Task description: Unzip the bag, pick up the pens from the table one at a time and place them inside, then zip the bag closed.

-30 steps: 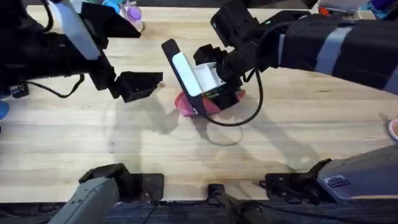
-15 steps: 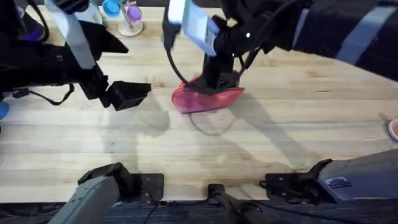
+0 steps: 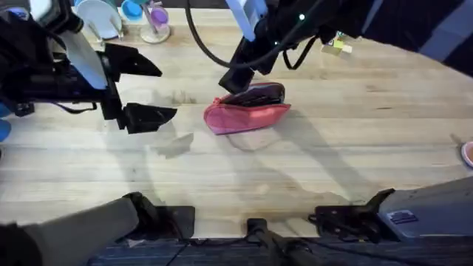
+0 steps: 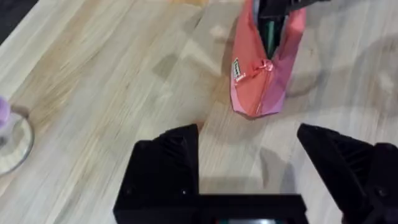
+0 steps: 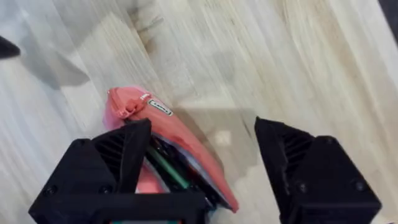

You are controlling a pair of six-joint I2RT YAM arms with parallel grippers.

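- Far left, overhead view: the left tool (image 3: 148,92) hangs above the surface (image 3: 355,148), well apart from the bag, its two black fingers spread wide with nothing between them; the left wrist view confirms the broad, empty gap.
- Left of centre: bare planks lie between the left tool and the bag; no loose pens can be made out here or elsewhere on the surface in the overhead view.
- Centre: the bag (image 3: 246,115) lies on its side, long axis running across the surface. Its zipper is open along the top edge, a dark slot showing in the pink fabric.
- Inside the slot: the pens (image 5: 166,169) are seen as dark and green shafts lying within the bag's mouth; the left wrist view shows the same green shaft from the end. How many are inside cannot be told.
- Just above the bag: the right tool (image 3: 240,70) hovers over the bag's far edge, fingers parted and empty in the right wrist view, one finger over the open mouth.
- Progress, as a judgement: unzipping is done and loading appears complete or nearly so.
- Remaining: zipping the bag closed, which likely calls for one tool to steady the fabric while the other takes the small pull (image 4: 266,66) at the bag's near end.
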